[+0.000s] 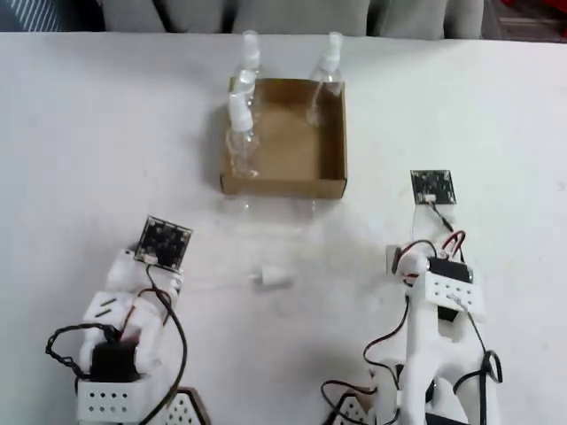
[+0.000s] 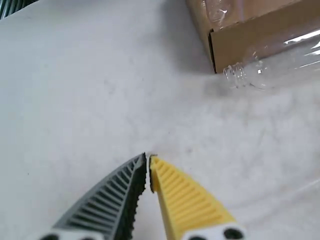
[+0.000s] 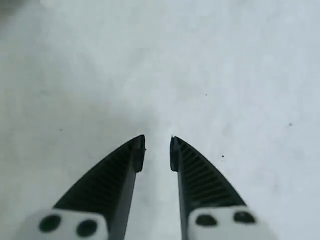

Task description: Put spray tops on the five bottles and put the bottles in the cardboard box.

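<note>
Left claw (image 2: 148, 160) was closed, empty; right claw (image 3: 157, 149) barely parted, empty. Uncapped bottle (image 2: 250, 72) lay beside cardboard box (image 1: 283, 185); spray top (image 1: 273, 278) near.

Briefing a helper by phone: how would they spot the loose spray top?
Start at the cardboard box. Just in front of it lies a clear uncapped bottle; farther out from the box lies the spray top, small, white and loose, screwed onto no bottle.

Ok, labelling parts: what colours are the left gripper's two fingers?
Left gripper: one finger grey, one yellow; left wrist view.
</note>
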Available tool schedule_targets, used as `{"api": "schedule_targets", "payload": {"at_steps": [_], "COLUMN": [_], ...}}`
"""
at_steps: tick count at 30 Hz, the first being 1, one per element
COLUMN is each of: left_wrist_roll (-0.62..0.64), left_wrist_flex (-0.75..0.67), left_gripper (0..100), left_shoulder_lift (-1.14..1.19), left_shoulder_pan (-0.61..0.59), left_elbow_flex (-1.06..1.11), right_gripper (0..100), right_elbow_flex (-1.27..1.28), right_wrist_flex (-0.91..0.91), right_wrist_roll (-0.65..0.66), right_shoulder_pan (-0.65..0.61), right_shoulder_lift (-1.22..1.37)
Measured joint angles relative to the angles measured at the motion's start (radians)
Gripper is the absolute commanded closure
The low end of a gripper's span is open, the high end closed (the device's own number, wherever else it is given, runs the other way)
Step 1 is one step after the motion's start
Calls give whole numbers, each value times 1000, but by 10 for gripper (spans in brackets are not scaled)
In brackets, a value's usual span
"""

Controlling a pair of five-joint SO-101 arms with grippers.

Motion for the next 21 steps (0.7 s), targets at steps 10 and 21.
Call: {"api": "schedule_targets", "payload": {"at_steps": [10,21], "left_wrist_roll": [-241,-358], "left_wrist_flex": [43,160], "left_gripper": [976,976], "left_shoulder_lift": [0,0], "left_shoulder_pan": [0,89], "left_elbow_flex": [0,-20], "right_gripper": [957,961], "right_elbow_flex": [17,58], "right_wrist_flex": [-28,-143], "right_wrist_roll": [48,46], "right_shoulder_pan": [-6,-5], "right_shoulder_lift": [0,0]}}
